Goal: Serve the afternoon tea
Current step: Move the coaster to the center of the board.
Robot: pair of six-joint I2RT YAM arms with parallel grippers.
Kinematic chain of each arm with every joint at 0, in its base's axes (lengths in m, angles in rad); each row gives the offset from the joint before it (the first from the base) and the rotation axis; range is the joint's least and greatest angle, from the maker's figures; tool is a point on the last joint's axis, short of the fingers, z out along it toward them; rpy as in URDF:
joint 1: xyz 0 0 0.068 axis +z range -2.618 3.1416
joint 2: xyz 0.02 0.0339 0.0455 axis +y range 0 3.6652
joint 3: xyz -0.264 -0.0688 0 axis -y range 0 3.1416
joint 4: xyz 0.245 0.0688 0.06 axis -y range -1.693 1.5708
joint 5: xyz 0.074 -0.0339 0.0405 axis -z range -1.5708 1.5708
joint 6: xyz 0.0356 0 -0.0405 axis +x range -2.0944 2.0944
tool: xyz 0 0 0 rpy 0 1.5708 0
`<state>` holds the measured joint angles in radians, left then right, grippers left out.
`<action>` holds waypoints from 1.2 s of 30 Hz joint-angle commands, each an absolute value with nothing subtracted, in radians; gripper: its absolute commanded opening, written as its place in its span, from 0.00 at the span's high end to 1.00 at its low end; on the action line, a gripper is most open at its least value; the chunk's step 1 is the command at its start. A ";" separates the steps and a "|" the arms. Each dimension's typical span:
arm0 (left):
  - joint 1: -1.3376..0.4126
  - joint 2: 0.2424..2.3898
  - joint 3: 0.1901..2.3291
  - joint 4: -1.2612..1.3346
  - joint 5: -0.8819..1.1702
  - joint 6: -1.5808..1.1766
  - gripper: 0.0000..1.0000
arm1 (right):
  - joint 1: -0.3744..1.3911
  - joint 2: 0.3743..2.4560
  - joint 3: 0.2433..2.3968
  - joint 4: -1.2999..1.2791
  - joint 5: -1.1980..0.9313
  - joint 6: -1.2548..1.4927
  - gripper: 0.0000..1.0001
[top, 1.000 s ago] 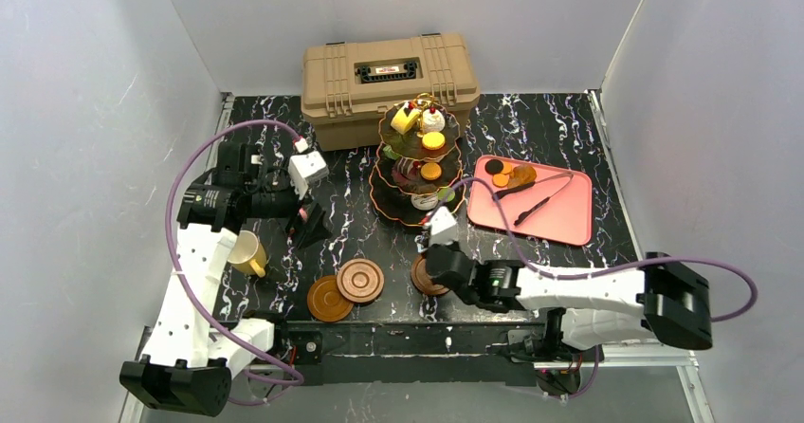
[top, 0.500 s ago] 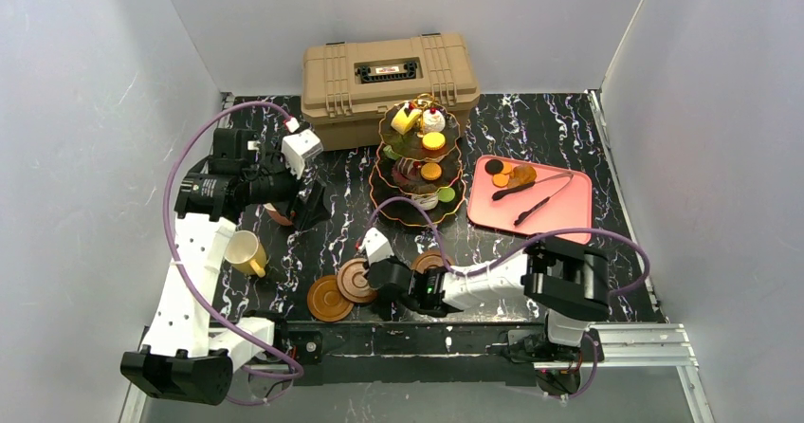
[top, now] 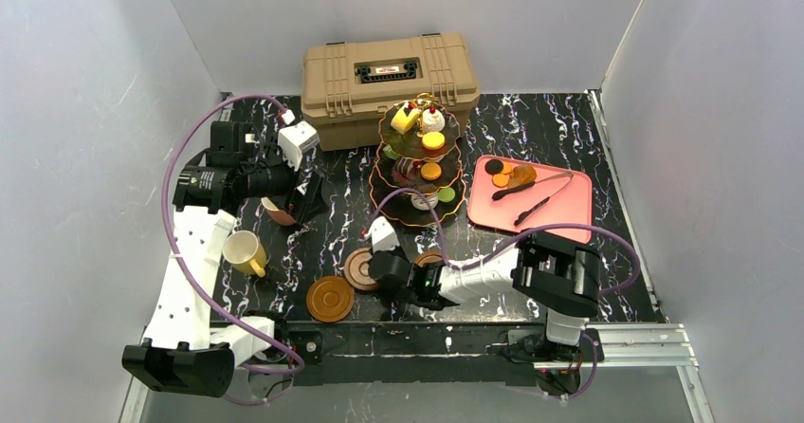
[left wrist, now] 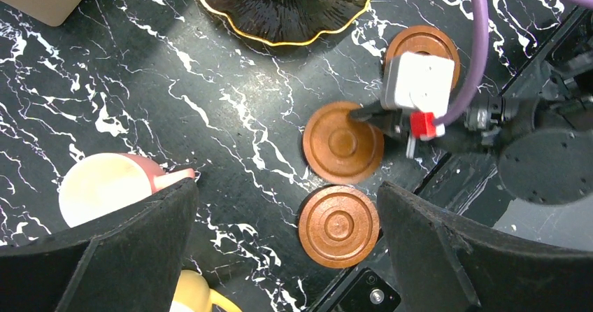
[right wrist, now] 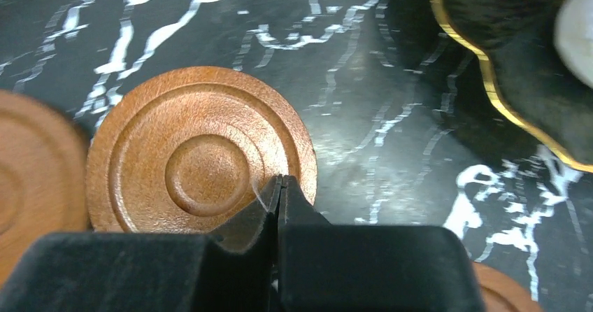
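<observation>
Right gripper is pinched together, tips on the middle brown saucer rim; left gripper stands wide over the pink cup.

No legible text in any view. The tan plastic toolbox carries a small white-and-red label on its black lid handle, too small to read.

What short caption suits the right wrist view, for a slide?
Right gripper, jaws shut, tips over the rim of a brown saucer, near the gold-rimmed stand.
</observation>
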<state>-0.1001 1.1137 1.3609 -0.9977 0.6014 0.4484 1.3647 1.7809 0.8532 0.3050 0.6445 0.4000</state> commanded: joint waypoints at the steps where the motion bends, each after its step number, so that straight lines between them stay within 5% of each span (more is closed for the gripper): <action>1: -0.095 1.105 1.388 -1.021 0.614 0.441 0.02 | 1.296 1.736 0.806 0.247 0.744 0.426 0.94; 9: -0.095 1.096 1.374 -1.019 0.618 0.472 0.02 | 1.269 1.735 0.780 0.279 0.746 0.451 0.92; 11: -0.095 1.103 1.383 -1.019 0.615 0.469 0.02 | 1.269 1.704 0.793 0.257 0.747 0.449 0.81; 14: -0.095 1.111 1.400 -1.019 0.618 0.463 0.02 | 1.269 1.581 0.781 0.210 0.759 0.452 0.53; 17: -0.095 1.115 1.414 -1.019 0.623 0.458 0.02 | 1.269 1.444 0.728 0.160 0.751 0.490 0.45; 25: -0.095 1.113 1.413 -1.000 0.631 0.444 0.02 | 1.266 1.249 0.502 0.021 0.711 0.765 0.76; 36: -0.095 1.120 1.407 -0.993 0.635 0.448 0.02 | 1.103 1.277 0.439 -0.044 0.622 0.828 0.87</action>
